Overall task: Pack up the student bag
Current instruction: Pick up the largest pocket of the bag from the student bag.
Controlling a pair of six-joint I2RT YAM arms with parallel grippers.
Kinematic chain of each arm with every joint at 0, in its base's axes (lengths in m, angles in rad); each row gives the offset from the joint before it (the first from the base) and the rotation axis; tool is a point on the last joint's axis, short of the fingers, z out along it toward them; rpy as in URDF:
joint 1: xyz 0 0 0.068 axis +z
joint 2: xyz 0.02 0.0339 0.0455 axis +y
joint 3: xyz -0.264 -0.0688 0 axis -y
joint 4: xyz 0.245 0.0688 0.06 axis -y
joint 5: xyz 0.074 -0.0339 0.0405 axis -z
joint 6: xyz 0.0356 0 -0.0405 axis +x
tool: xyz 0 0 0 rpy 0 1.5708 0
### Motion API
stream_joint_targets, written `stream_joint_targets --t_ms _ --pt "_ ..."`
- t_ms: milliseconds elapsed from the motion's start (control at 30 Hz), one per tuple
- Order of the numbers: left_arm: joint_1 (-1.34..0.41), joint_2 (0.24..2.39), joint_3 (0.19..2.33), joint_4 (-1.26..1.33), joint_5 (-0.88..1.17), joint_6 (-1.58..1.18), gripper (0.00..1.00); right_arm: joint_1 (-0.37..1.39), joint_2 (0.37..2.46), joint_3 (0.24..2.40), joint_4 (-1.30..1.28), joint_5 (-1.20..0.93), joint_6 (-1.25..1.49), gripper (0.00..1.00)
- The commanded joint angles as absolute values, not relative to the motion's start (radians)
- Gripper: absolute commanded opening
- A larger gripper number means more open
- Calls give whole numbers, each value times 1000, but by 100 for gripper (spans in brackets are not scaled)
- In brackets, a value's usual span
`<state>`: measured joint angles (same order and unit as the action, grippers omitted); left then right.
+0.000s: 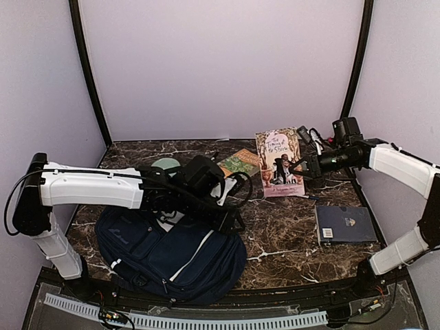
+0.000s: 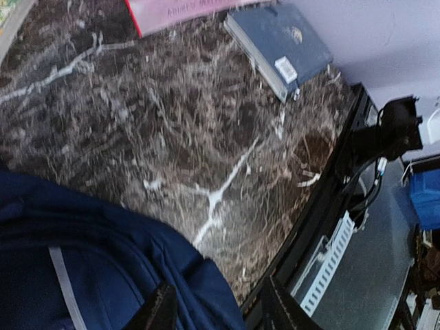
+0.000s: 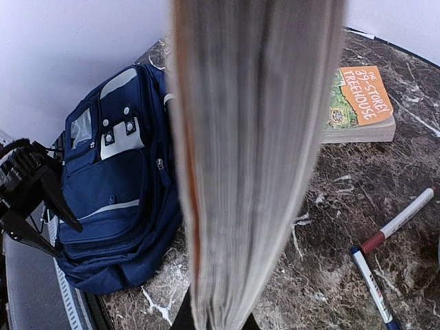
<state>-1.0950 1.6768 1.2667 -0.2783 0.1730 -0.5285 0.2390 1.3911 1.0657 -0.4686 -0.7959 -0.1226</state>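
Note:
The student bag (image 1: 172,256), a navy backpack with white stripes, lies at the front left of the marble table (image 1: 289,234). My left gripper (image 1: 232,221) hangs over the bag's right edge. In the left wrist view its fingers (image 2: 155,313) stand apart, and blue bag fabric (image 2: 103,261) lies under and partly between them. My right gripper (image 1: 297,165) is shut on a pink picture book (image 1: 278,161), held up on edge at the back. The book's page edges (image 3: 254,158) fill the middle of the right wrist view, with the bag (image 3: 113,185) to their left.
An orange and green paperback (image 1: 240,163) lies behind the bag, also in the right wrist view (image 3: 361,103). A dark blue book (image 1: 344,223) lies at the right (image 2: 278,45). Two markers (image 3: 399,220) lie near the paperback. A pale round object (image 1: 165,165) sits behind the left arm.

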Motion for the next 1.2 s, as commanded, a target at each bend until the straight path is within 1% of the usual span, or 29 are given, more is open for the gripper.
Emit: stream_joint_targets --t_ms 0,100,233,433,533,900,967,1033,1100,1167 --pt "-1140 1702 1332 -521 94 -561 43 230 1325 1017 -456 -724 -175 0" --pt "-1178 1796 1430 -616 65 -595 43 230 1302 1001 -438 -724 -164 0" --pt "-1200 1951 1641 -822 8 -686 41 229 1291 994 -436 -745 -156 0" --pt "-1234 2052 1793 -979 -120 -773 40 228 1272 973 -417 -763 -143 0" --pt "-1236 2083 1822 -1023 -122 -779 40 228 1261 965 -412 -763 -143 0" --pt "-1236 2138 1804 -1006 -75 -737 44 229 1261 957 -401 -776 -134 0" --pt "-1236 2151 1805 -997 -72 -730 40 229 1263 957 -401 -777 -134 0" --pt "-1235 2161 1810 -996 -79 -728 35 229 1264 959 -404 -777 -134 0" --pt "-1234 2167 1813 -999 -99 -729 29 229 1264 960 -404 -775 -134 0" --pt "-1229 2174 1817 -1011 -106 -729 21 229 1267 959 -406 -773 -135 0"
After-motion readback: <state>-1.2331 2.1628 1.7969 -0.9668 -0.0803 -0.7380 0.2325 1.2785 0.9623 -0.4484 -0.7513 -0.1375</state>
